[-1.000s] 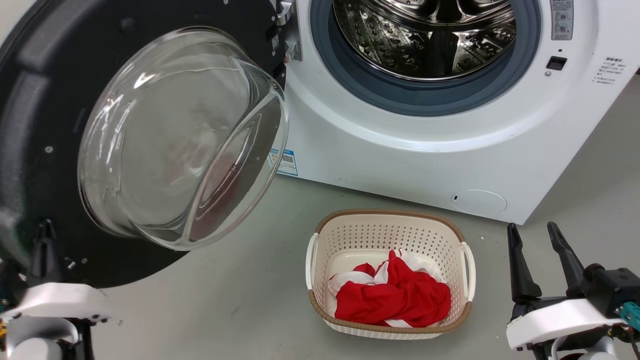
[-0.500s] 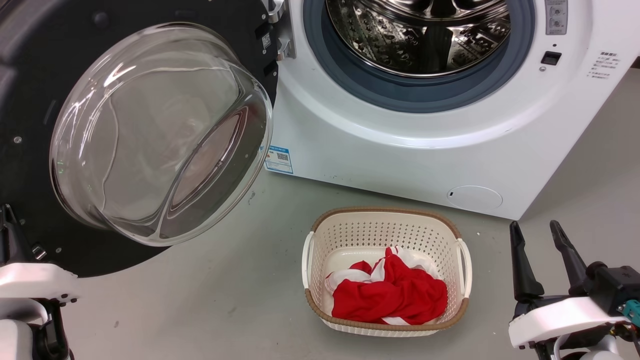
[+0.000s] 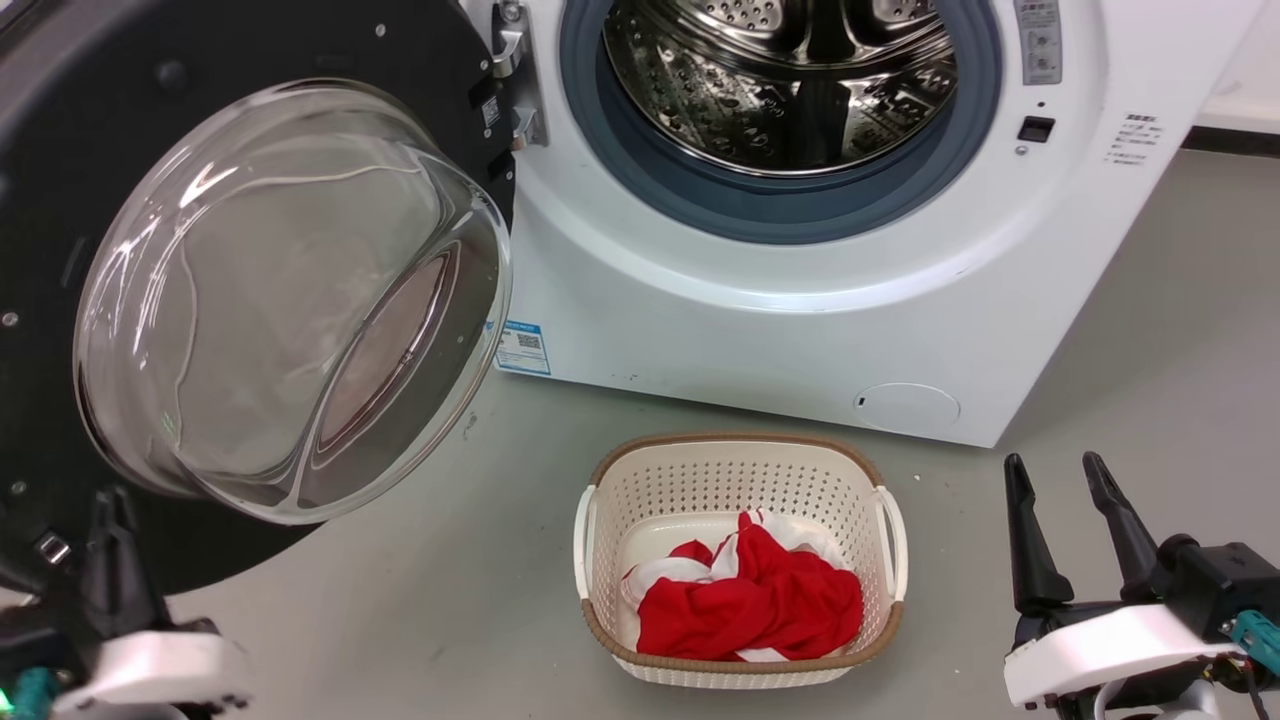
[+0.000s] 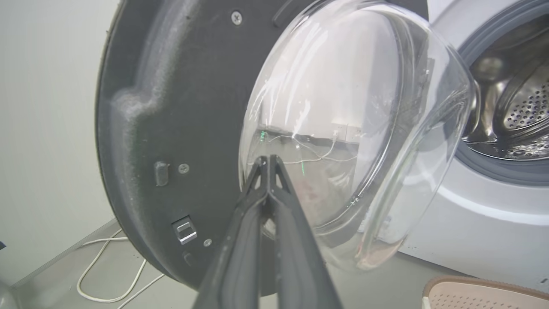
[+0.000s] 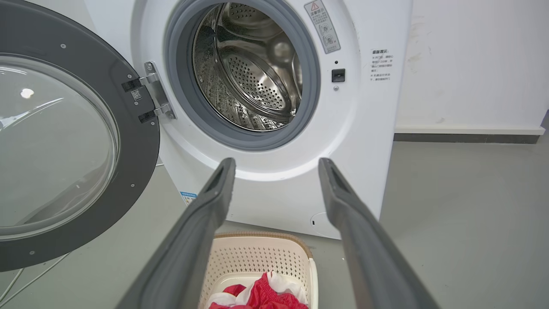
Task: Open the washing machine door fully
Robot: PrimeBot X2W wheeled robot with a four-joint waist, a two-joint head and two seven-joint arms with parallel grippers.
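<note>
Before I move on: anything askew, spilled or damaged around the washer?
Nothing stands out. The washing machine door hangs wide open and looks undamaged; the laundry basket stands upright, red-and-white cloth inside.

The door (image 5: pixel 64 146) stands swung wide to the left of the machine (image 3: pixel 800 330), its inner face showing. Its black rim (image 4: pixel 171 107) is matte and speckled on this side, dotted with screws, and a clear glass bowl (image 3: pixel 290 300) bulges out from it. A metal hinge (image 3: pixel 510 70) joins the door's right edge to the machine's white front. The opening is uncovered: a grey-blue rubber ring (image 3: pixel 740 215) frames the perforated steel drum (image 3: pixel 780 80). Low on the front sit a blue label (image 3: pixel 523 347) at the left and a round flap (image 3: pixel 905 408) at the right.
</note>
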